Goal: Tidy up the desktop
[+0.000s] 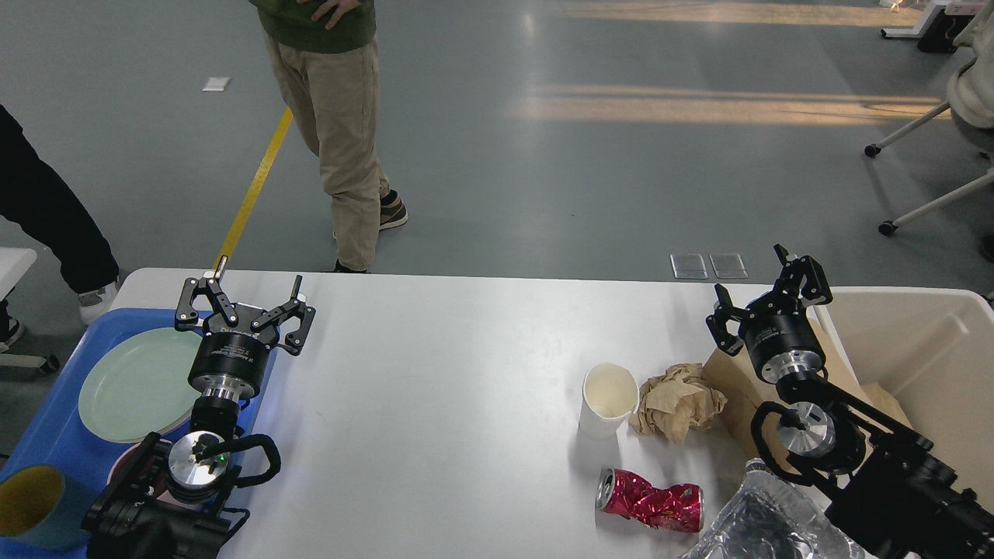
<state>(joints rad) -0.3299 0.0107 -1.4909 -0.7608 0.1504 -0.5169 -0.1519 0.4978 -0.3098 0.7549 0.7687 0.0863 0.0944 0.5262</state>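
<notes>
The white desktop (435, 404) fills the lower part of the head view. On its right side stand a white paper cup (608, 400), a crumpled brown paper wad (677, 402), a crushed red can (649, 501) and a foil tray (765, 520). My left gripper (255, 286) is open above the desktop's left edge, beside the blue tray (46, 435). My right gripper (753, 281) is open over the desktop's far right, above brown paper (730, 373) next to the beige bin (916, 349). Neither gripper holds anything.
The blue tray carries a pale green plate (136, 384) and a yellow-lined cup (31, 505). A person in khaki trousers (338, 132) stands beyond the far edge, another person (46, 225) at the left. Office chair legs (924, 171) are at far right.
</notes>
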